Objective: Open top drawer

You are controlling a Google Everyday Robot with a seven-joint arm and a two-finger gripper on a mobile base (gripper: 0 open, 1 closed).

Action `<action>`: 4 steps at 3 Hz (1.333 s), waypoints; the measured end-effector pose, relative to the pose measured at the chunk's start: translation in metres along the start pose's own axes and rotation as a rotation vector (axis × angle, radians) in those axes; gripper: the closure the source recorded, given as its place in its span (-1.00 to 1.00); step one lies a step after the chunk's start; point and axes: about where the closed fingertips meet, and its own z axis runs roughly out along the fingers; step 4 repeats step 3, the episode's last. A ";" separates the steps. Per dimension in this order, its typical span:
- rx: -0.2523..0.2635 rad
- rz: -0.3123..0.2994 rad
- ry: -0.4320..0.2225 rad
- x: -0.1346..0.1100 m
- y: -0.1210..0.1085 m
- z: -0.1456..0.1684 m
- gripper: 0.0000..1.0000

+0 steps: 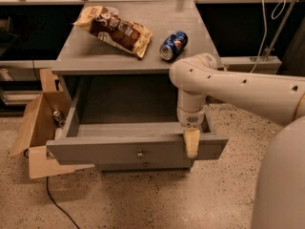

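One drawer out, and it is well out: the top drawer point(114, 151) stands pulled far forward from the grey cabinet point(86, 56), its bare inside open to view and its front panel hanging over the speckled floor point(167, 199). Look at the margins. On the left, the drawer's corner sits just beside a cardboard box point(38, 123) with its flaps open, tight there, and a dark cable point(57, 204) trails across the floor below. In front the floor is open, and on the right the robot's pale body point(281, 185) fills the frame edge. The arm point(238, 87) reaches in from the right and drops straight down to the gripper point(191, 144), which hangs over the top edge of the front panel, its pale tip lying against the outer face, right of the small round knob point(140, 153) and apart from it. Whether it is clamped on that panel, I cannot tell. Up top, a chip bag point(114, 28) and a tipped soda can point(173, 45) lie well apart from the action. A lower drawer front point(143, 166) sits closed beneath.
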 end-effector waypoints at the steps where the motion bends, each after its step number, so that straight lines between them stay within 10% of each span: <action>1: 0.000 0.000 0.000 0.000 0.000 0.000 -1.00; 3: 0.212 0.003 -0.166 0.063 0.042 -0.126 -1.00; 4: 0.212 0.003 -0.166 0.063 0.042 -0.126 -1.00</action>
